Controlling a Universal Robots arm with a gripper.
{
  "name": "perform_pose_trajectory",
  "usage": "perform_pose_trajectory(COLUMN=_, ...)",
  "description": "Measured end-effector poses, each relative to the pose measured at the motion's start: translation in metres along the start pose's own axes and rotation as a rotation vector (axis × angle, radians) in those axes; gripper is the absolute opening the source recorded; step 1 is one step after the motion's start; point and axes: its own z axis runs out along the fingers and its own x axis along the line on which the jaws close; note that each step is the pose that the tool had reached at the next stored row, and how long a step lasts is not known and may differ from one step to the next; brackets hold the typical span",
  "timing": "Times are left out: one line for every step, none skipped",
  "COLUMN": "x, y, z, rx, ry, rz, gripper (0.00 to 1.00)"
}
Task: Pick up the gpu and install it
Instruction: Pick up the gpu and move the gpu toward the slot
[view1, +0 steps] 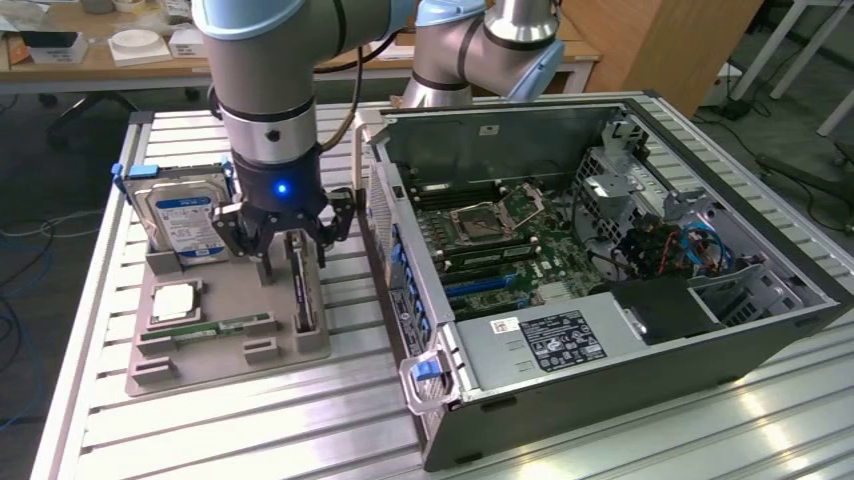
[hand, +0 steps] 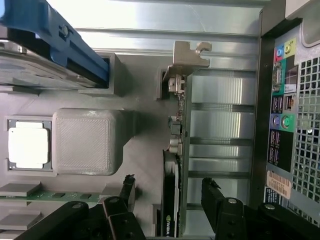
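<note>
The gpu (view1: 304, 290) is a thin dark card standing on edge in a slot of the grey holder tray (view1: 220, 355). In the wrist view the gpu (hand: 176, 150) runs away from the camera, with its silvery bracket (hand: 189, 55) at the far end. My gripper (view1: 294, 262) hangs right over the card, open, with one finger on each side. In the wrist view my gripper (hand: 170, 192) straddles the card's dark end, and both black fingertips (hand: 212, 192) stand apart from it with a gap on each side.
The tray also holds a silver hard drive (view1: 187, 225) in a blue bracket, a CPU (view1: 174, 300) and a green RAM stick (view1: 220, 327). The open computer case (view1: 747, 330) lies at the exterior view's right with its motherboard (view1: 514, 245) exposed. The case's rear port panel (hand: 280, 110) is close beside the tray.
</note>
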Motion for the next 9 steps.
perform_pose_trajectory(x=0.0, y=0.0, z=0.0004, rx=0.0001, ry=-0.0001, rz=0.0, gripper=0.65)
perform_pose_trajectory(x=0.0, y=0.0, z=0.001, rx=0.0001, ry=0.0, rz=0.0, gripper=0.65)
perform_pose_trajectory(x=0.0, y=-0.0001, z=0.0015, rx=0.0002, ry=0.0001, rz=0.0, gripper=0.65)
perform_pose_trajectory(x=0.0, y=-0.0001, z=0.0023, rx=0.0001, ry=0.0, rz=0.0, gripper=0.65)
perform_pose_trajectory(x=0.0, y=-0.0001, z=0.003, rx=0.0001, ry=0.0, rz=0.0, gripper=0.65)
perform_pose_trajectory(x=0.0, y=-0.0002, z=0.0037, rx=0.0002, ry=0.0001, rz=0.0, gripper=0.65)
perform_pose_trajectory(x=0.0, y=-0.0002, z=0.0044, rx=0.0001, ry=0.0, rz=0.0, gripper=0.65)
perform_pose_trajectory(x=0.0, y=-0.0002, z=0.005, rx=0.0001, ry=0.0001, rz=0.0, gripper=0.65)
perform_pose_trajectory(x=0.0, y=-0.0002, z=0.0055, rx=0.0002, ry=0.0001, rz=0.0, gripper=0.65)
